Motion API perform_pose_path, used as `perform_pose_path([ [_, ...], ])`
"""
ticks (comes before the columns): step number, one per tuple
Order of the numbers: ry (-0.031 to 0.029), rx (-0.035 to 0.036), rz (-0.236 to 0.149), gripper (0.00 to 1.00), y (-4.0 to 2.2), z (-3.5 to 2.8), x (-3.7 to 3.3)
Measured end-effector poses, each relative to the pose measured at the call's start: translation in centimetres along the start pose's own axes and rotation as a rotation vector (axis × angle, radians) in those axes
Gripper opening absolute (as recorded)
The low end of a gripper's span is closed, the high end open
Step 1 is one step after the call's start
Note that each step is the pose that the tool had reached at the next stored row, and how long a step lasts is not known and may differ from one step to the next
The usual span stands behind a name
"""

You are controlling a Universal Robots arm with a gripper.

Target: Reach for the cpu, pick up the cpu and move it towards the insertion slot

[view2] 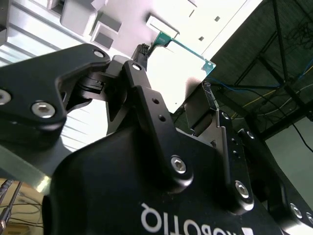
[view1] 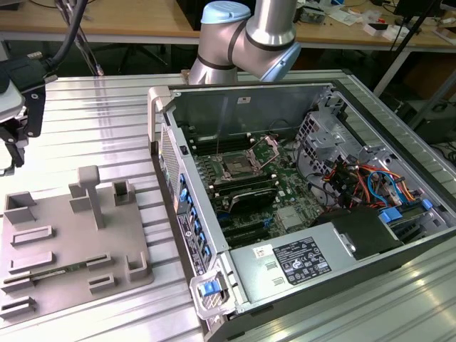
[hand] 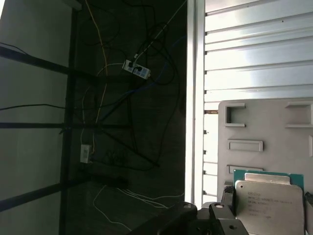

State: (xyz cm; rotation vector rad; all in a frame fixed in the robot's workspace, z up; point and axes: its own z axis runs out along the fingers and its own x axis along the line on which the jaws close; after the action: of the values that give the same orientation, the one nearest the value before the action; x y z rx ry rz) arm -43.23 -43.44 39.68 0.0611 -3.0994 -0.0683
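The cpu (view2: 180,66) is a flat square chip with a silvery face and a green rim, and my gripper (view2: 176,85) is shut on it by two opposite edges. In the first wrist view the cpu (hand: 269,201) hangs above the grey fixture (hand: 264,127), with my gripper (hand: 268,208) around it. In the exterior view my gripper (view1: 10,146) is at the far left edge, above the table and beyond the fixture's far corner. The insertion slot (view1: 235,169) is a metal-framed square socket on the green board inside the open computer case, well to the exterior view's right of my gripper.
The grey plastic fixture (view1: 71,242) with upright posts and recesses lies on the ribbed metal table (view1: 107,114); a thin green memory stick (view1: 60,271) lies in it. The open computer case (view1: 299,199) has raised walls, cables and a drive cage around the board. The arm's base and shoulder stand behind the case.
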Motion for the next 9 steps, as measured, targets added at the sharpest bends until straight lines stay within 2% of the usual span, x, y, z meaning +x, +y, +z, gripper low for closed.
perform_pose_path([
  [9, 0.0000, 0.0001, 0.000, 0.55, -0.01, -0.01, -0.23],
])
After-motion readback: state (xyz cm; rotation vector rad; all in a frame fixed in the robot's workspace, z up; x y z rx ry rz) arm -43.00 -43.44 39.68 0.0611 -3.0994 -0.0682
